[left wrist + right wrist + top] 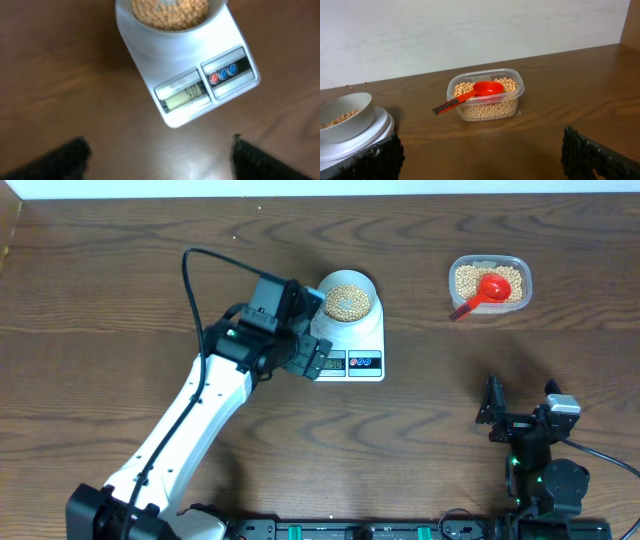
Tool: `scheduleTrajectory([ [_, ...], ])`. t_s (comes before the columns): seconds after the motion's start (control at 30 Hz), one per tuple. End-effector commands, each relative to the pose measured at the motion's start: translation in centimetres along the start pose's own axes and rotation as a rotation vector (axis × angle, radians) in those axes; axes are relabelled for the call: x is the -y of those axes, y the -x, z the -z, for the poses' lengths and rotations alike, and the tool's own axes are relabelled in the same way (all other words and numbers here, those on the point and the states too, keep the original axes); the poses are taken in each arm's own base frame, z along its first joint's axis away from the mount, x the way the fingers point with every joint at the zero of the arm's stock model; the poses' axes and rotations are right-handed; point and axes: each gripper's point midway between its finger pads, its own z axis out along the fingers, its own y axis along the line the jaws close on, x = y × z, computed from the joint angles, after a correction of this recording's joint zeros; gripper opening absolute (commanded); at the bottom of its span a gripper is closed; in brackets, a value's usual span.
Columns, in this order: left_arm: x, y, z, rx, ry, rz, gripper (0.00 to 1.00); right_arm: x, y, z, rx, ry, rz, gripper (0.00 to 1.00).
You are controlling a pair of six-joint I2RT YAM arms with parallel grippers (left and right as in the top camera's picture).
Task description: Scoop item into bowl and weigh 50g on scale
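1. Small round tan-yellow beans (pixel 347 301) fill a small pale blue-white bowl (pixel 372 288), which sits on a small white rectangular kitchen scale (pixel 368 340) on a dark brown wooden table (pixel 120 280).
2. The scale's grey display (pixel 185 95) and three small round buttons (pixel 223 74) run along the edge facing the robot. The digits are too blurred to read.
3. The left gripper (pixel 161 150) hovers just beside the scale's display edge, its black fingers spread wide with nothing between them.
4. The right gripper (pixel 481 145) hangs well apart from the scale at the table's near right, jaws wide and empty.
5. To the right of the scale and apart from it, a clear rounded-rectangular plastic tub (pixel 455 270) holds more beans. A red plastic scoop (pixel 490 288) lies in the tub, its handle jutting over the rim.
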Motion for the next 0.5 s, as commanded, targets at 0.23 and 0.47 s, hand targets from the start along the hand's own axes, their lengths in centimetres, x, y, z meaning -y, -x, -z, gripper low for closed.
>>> scheduleTrajectory([
  [0.23,-1.0,0.4,6.8,0.458,0.06,-0.006,0.98,-0.1,-0.1,0.0,-0.003,0.006,-0.014,0.99],
  [0.47,-4.1,-3.1,8.6,0.653,0.227,0.045,0.98,-0.2,-0.1,0.0,-0.003,0.006,-0.014,0.99],
])
